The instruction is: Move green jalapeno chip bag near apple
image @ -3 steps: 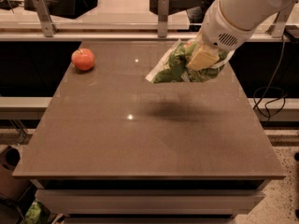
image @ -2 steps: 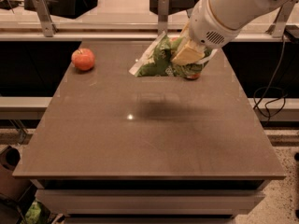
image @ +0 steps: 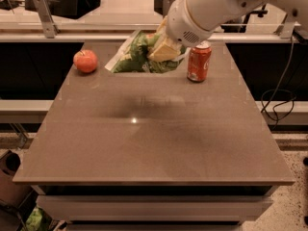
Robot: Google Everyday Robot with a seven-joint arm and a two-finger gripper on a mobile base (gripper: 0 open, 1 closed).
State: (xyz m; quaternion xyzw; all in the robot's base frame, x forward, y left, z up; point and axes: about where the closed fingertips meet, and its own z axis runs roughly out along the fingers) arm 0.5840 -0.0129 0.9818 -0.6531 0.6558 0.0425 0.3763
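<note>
The green jalapeno chip bag (image: 137,54) hangs in my gripper (image: 163,47) above the far middle of the table, tilted, with its white-edged corner pointing left. The gripper's tan fingers (image: 166,49) are shut on the bag's right part. The red-orange apple (image: 85,61) sits on the table at the far left, a short gap to the left of the bag's corner. The white arm reaches in from the upper right.
A red soda can (image: 199,61) stands upright at the far right of the brown table (image: 154,138), just right of the gripper. A counter with metal posts (image: 43,16) runs behind the table. A cable hangs at the right.
The gripper has carried the chip bag leftward and farther back, toward the apple. The soda can, hidden before behind the arm, now shows.
</note>
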